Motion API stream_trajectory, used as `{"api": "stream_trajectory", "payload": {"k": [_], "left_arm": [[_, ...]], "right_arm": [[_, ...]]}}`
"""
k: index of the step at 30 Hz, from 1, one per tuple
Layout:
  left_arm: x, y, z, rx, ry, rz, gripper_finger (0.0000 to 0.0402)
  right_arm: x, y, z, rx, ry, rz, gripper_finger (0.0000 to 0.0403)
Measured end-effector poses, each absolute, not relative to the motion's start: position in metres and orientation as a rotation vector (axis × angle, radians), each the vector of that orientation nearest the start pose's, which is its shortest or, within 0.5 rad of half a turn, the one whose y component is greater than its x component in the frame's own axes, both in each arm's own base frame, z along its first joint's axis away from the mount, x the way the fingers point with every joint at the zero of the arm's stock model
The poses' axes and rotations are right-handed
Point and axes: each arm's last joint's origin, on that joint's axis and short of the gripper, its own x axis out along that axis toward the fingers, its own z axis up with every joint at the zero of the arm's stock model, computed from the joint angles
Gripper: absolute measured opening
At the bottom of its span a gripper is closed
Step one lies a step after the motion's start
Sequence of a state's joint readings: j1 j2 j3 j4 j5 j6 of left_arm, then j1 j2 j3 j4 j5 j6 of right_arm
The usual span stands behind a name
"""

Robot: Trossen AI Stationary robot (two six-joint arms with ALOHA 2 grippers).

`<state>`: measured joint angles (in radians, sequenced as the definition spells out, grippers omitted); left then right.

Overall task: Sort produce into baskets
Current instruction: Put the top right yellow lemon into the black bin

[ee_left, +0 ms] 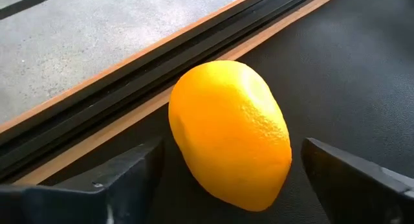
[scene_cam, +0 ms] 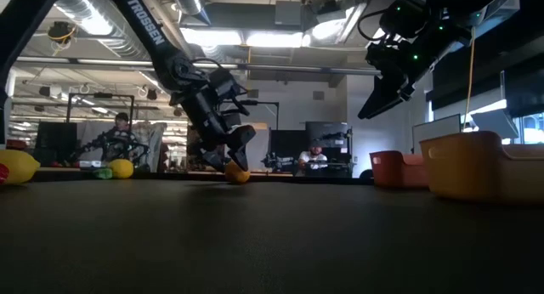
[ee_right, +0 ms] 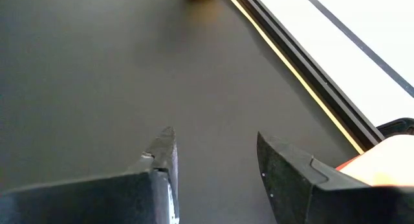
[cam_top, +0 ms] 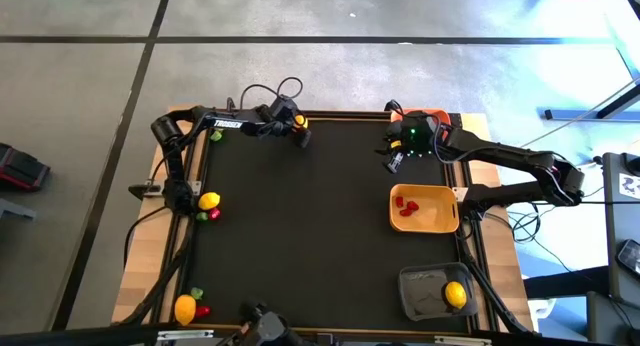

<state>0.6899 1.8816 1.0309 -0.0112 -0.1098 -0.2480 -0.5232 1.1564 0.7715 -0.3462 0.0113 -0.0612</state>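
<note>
A yellow lemon [ee_left: 229, 130] lies on its side on the black mat, close to the table's far edge rail. My left gripper [ee_left: 233, 153] is open, with one finger on either side of the lemon and a small gap at each; the high view shows the gripper [cam_top: 300, 134] at the far edge. My right gripper [ee_right: 217, 159] is open and holds nothing. It hangs above the mat [cam_top: 393, 161] beside the orange basket [cam_top: 432, 114]. The yellow-tan basket [cam_top: 425, 221] holds red pieces [cam_top: 405, 204]. The dark grey basket [cam_top: 425, 291] holds a lemon [cam_top: 455, 294].
On the table's left side lie a lemon [cam_top: 208, 200] with a red piece [cam_top: 213, 214], and a green piece [cam_top: 215, 136] farther back. At the near left corner lie an orange-yellow fruit [cam_top: 185, 308] and a red piece [cam_top: 203, 310]. The middle of the mat [cam_top: 300, 236] is bare.
</note>
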Motion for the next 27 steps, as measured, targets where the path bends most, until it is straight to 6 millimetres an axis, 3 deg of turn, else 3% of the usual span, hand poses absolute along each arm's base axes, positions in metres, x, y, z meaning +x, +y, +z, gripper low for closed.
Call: {"api": "stream_trajectory", "payload": {"k": [12,19,27], "left_arm": [[0.284,0.238,0.137,-0.408,0.782,0.825,0.0234],[0.284,0.237,0.140,-0.385,0.788,0.813,0.0223],[0.291,0.216,0.174,-0.341,0.720,0.761,0.0223]], "right_arm": [[0.204,-0.118,0.244,0.130,0.731,-0.488,0.0147],[0.204,-0.118,0.244,0.130,0.731,-0.488,0.0147],[0.204,-0.117,0.244,0.140,0.728,-0.468,0.0147]]}}
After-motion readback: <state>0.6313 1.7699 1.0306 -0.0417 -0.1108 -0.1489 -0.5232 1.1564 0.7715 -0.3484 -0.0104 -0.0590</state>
